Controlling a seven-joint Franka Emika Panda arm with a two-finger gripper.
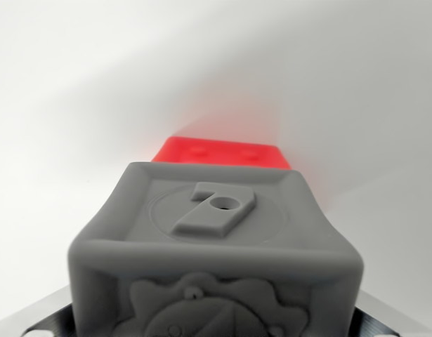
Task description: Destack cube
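- Two cubes are in the wrist view: a grey cube [216, 246] filling the lower centre, and a red cube [221, 152] showing just beyond its far edge.
- Position: the grey cube sits close under the camera, between the dark ribbed fingers [50, 319] of the gripper [216, 326] visible at the bottom corners. Whether grey and red touch, or which carries which, cannot be told from this angle.
- Gripper state: both fingers flank the grey cube's lower sides, apparently pressed against it; judged clamped on the grey cube, though the contact itself is partly hidden.
- Appearance: matte grey, rounded edges, a raised numeral 7 with a small hole inside a circular ring on the upper face; a raised scalloped figure on the near face. The red cube shows two shallow dimples.
- Handling, as judged: looks like soft moulded rubber or plastic, light, slightly yielding, not fragile, with a grippy surface.
- Hold point: opposite flat side walls, mid-height, avoiding the rounded corners.
- Surroundings: plain white bench [75, 105], blurred.
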